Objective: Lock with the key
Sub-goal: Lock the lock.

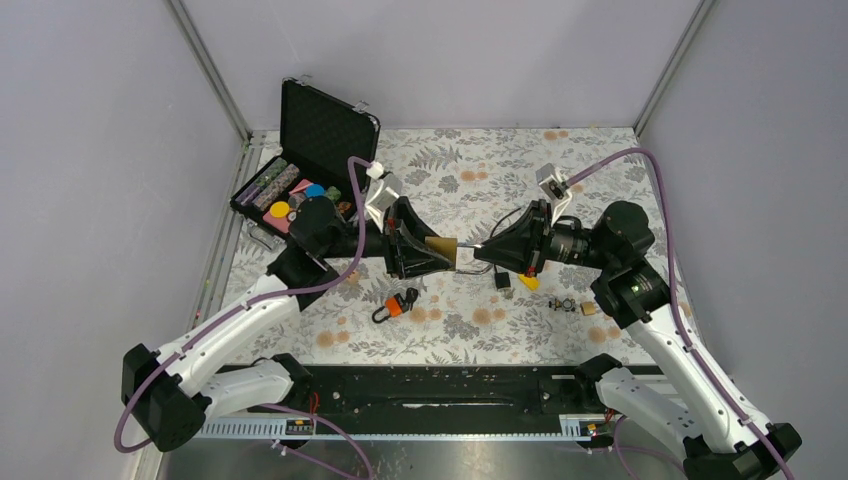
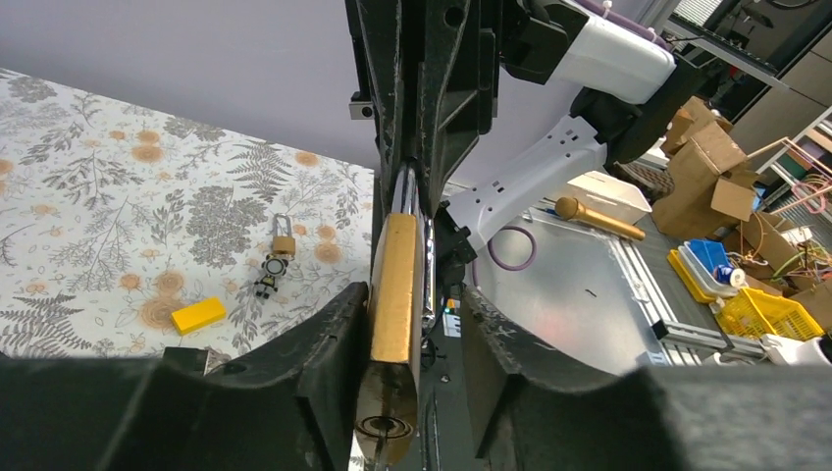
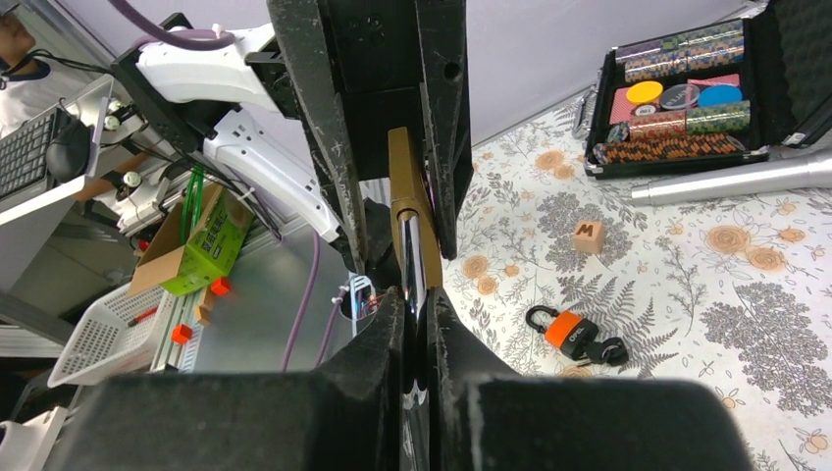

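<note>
Above the middle of the floral tabletop [image 1: 620, 150], the left fingers [image 2: 324, 348] pinch the brass padlock [image 2: 395, 294] by its flat sides and hold it in the air. The right fingers [image 3: 383, 343] meet it from the right, pressed together on a thin silver stem that runs into the padlock's end. This looks like the shackle [image 3: 413, 257], though it shows only edge-on. A black object lies on the table below. An orange padlock [image 1: 394, 307] lies nearer, and an open black case [image 1: 318, 128] stands far left.
</note>
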Robot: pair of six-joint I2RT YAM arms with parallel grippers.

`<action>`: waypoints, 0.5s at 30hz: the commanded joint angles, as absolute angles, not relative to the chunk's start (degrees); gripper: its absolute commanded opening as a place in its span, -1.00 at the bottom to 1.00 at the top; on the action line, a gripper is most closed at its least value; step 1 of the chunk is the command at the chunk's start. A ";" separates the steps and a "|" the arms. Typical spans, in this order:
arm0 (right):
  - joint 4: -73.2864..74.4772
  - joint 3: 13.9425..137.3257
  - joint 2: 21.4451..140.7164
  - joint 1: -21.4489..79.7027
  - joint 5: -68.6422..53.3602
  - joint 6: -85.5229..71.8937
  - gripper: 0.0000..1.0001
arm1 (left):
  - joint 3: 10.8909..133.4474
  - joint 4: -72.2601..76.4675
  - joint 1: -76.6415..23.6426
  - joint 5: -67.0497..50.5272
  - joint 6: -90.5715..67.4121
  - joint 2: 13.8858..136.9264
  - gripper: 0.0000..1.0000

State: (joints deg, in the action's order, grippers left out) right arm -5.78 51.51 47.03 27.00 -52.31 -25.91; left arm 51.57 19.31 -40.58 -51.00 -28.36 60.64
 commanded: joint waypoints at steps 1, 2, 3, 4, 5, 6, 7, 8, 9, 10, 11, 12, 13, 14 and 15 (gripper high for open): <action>-12.37 55.72 46.43 27.25 -48.03 -27.71 -1.00 | 50.94 23.04 -40.82 -52.69 -28.22 60.42 -0.19; -12.39 55.72 46.55 27.25 -47.80 -27.91 -1.00 | 50.94 23.36 -40.79 -52.85 -28.33 60.43 -0.24; -12.39 55.72 46.58 27.25 -47.74 -28.01 -1.00 | 50.77 23.76 -40.84 -52.94 -28.54 60.41 -0.48; -12.39 55.72 46.70 27.26 -47.73 -28.15 -1.00 | 50.72 24.01 -40.85 -52.63 -28.90 60.18 -0.71; -12.32 55.68 46.84 27.25 -47.78 -28.21 -1.00 | 50.59 24.19 -40.87 -52.26 -28.94 59.89 -0.93; -12.31 55.60 46.88 27.29 -48.02 -28.21 -1.00 | 50.42 24.25 -40.87 -51.64 -28.86 59.45 -1.00; -12.33 55.49 46.86 27.25 -48.27 -28.26 -1.00 | 50.15 24.32 -40.79 -50.95 -28.77 58.89 -1.00; -12.26 55.34 46.86 27.25 -48.42 -28.41 -0.98 | 49.85 24.42 -40.78 -50.02 -28.67 58.37 -1.00; -12.12 55.14 46.90 27.25 -48.50 -28.42 -0.78 | 49.68 24.43 -40.72 -49.05 -28.73 57.80 -1.00; -11.59 54.99 46.91 27.25 -48.49 -28.16 -0.42 | 49.61 24.26 -40.64 -47.98 -28.85 57.22 -1.00; -11.22 54.61 46.93 27.25 -48.56 -27.75 -0.11 | 49.55 24.04 -40.51 -46.72 -29.08 56.82 -1.00; -10.62 54.16 46.81 27.25 -48.41 -27.31 0.22 | 49.61 23.92 -40.44 -45.81 -29.53 56.54 -1.00; -10.28 53.57 46.72 27.25 -48.33 -26.92 0.40 | 49.67 23.84 -40.30 -45.10 -30.08 56.18 -1.00; -10.20 52.93 46.74 27.22 -48.40 -26.73 0.47 | 49.78 23.78 -40.11 -44.17 -30.80 55.86 -1.00; -10.20 52.42 46.74 27.23 -48.72 -27.01 0.50 | 50.01 23.51 -39.83 -43.62 -31.59 55.73 -1.00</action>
